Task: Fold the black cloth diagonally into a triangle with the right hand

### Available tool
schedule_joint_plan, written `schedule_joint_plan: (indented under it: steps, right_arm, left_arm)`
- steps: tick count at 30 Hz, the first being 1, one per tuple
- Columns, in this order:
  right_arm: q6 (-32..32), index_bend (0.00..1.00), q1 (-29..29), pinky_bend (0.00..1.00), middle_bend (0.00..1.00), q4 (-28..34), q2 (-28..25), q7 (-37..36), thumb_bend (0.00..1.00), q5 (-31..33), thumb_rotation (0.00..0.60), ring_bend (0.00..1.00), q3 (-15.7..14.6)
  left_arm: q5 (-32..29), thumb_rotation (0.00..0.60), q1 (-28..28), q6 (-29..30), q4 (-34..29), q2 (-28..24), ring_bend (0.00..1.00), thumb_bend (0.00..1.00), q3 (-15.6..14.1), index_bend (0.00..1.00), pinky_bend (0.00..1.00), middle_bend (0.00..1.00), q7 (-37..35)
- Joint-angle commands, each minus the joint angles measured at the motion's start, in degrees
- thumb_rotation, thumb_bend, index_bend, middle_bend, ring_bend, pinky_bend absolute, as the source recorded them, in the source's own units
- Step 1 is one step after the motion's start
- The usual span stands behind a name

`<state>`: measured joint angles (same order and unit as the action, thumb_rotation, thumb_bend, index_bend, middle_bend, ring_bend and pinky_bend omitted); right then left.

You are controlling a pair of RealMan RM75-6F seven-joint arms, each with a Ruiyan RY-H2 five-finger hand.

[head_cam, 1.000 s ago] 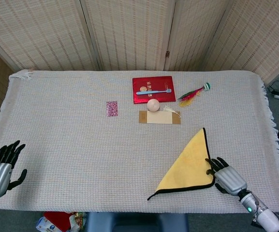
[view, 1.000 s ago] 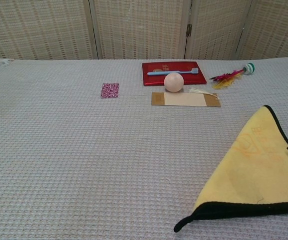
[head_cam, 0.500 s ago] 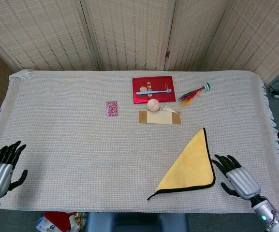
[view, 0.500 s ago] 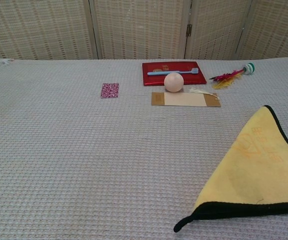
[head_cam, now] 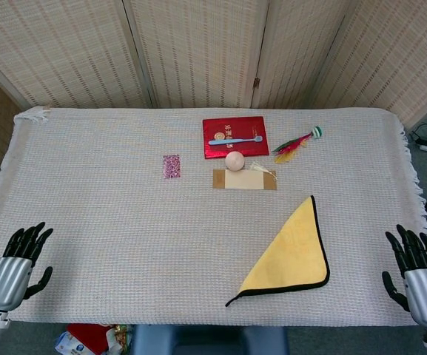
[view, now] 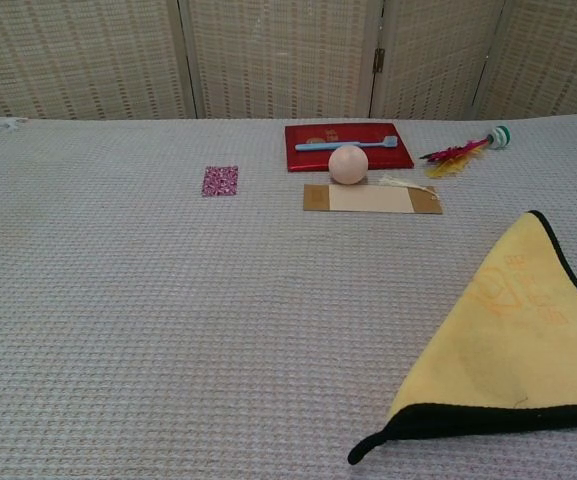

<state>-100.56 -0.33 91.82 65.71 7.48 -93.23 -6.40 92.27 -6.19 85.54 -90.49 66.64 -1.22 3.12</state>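
The cloth [head_cam: 292, 254] lies flat on the table as a triangle, yellow on its upper face with a black hem. In the chest view the cloth [view: 513, 340] fills the lower right corner. My right hand [head_cam: 419, 272] hovers at the table's right front edge, well to the right of the cloth, fingers spread and holding nothing. My left hand [head_cam: 15, 265] is at the front left corner, fingers also spread and empty. Neither hand shows in the chest view.
At the back stand a red booklet [head_cam: 234, 137] with a blue toothbrush [head_cam: 235, 140] on it, a pink ball [head_cam: 234, 160], a tan card [head_cam: 244, 180], a feathered shuttlecock [head_cam: 297, 141] and a small pink patch [head_cam: 171, 166]. The grey table cover [head_cam: 109, 222] has a fringed right edge.
My right hand let go of the cloth's right corner and drew back to the right, away from it. The left hand shifted slightly. The cloth stayed folded.
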Motion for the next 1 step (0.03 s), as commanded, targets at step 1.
schedule_joint_plan:
  steps: [1]
  right_arm:
    - [-0.2, 0.0, -0.9, 0.0, 0.0, 1.0, -1.0, -0.1, 0.49, -0.9, 0.6, 0.0, 0.0]
  left_arm:
    - [-0.3, 0.6, 0.1, -0.4, -0.6, -0.1, 0.0, 0.5, -0.2, 0.08, 0.0, 0.01, 0.5]
